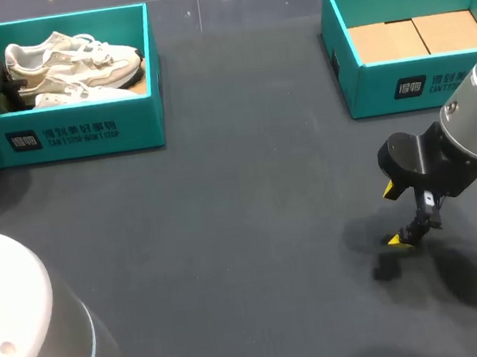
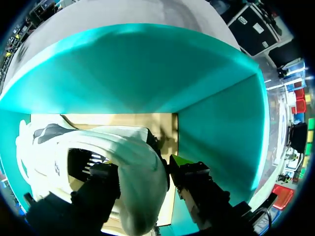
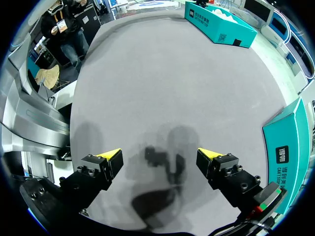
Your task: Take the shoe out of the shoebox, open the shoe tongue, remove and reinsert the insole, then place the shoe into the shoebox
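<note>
- While the shoe (image 2: 49, 147) sits inside the shoebox (image 1: 68, 134) at the far left of the bench (image 1: 228, 232), its heel is the part that faces the left end effector (image 2: 142, 167).
- Long axis: the pair (image 1: 77, 68) lies along the box's length, heels at the outer end and toes toward the middle of the bench. I cannot tell from the head view which of the two is the one being gripped.
- Left end effector: it is down in the heel end of the box. One finger is inside the shoe's opening and the other is outside the heel. It is still closing on the heel wall, not yet pinching it.
- Judgement: the lift should go straight up. The box's end wall is just beside the outer finger, and the second shoe lies alongside.
- Right end effector (image 1: 395, 216): fingers spread and holding nothing. It hangs low over bare bench at the near right, well apart from the shoe.
- Other shoebox (image 1: 418, 82): far right, with only a cardboard floor showing.
- Nearer arm: the left, by a wide margin. The right arm would have to cross the whole bench.
</note>
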You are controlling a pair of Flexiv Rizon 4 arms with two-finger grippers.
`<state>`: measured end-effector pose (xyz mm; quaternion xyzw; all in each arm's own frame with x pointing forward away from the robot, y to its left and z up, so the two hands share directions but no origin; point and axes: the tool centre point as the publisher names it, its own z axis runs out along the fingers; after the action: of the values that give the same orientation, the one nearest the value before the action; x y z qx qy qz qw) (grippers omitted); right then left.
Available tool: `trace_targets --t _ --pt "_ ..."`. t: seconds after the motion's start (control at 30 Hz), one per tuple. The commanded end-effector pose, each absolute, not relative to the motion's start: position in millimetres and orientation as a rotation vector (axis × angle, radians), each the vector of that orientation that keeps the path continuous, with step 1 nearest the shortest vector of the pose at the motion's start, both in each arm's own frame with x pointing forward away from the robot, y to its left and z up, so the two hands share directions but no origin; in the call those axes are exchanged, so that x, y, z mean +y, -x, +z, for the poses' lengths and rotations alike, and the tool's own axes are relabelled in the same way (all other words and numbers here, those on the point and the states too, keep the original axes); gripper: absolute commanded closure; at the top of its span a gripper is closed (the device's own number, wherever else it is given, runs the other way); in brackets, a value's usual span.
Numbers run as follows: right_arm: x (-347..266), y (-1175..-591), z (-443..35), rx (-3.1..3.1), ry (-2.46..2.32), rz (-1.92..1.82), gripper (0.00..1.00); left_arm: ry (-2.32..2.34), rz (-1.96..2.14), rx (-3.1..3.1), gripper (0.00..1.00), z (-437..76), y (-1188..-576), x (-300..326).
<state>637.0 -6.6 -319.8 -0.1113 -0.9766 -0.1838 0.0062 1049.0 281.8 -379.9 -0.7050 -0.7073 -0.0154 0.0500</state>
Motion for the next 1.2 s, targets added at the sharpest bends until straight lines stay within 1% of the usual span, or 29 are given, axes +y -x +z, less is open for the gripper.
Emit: trace_targets --t 0.03,0.07,0.1,0.73,1.0,1.2 --pt "-7 -636 -320 -3.058 0.348 -0.577 0.00 2.137 -0.049 -2.151 0.84 -383 -1052 282" --pt "-7 -636 -320 -3.058 0.348 -0.577 0.00 2.136 -0.049 -2.150 0.97 -383 -1052 282" --pt "-7 -636 -320 -3.058 0.348 -0.577 0.00 2.136 -0.049 -2.149 1.00 -383 -1052 282" --pt "-7 -636 -320 -3.058 0.348 -0.577 0.00 2.109 -0.045 -2.187 1.00 -362 -1052 289" --pt "-7 -636 -320 -3.058 0.348 -0.577 0.00 2.045 -0.027 -2.244 1.00 -339 -1054 288" --pt "-7 -636 -320 -3.058 0.348 -0.577 0.00 2.019 -0.049 -2.288 1.00 -313 -1058 290"
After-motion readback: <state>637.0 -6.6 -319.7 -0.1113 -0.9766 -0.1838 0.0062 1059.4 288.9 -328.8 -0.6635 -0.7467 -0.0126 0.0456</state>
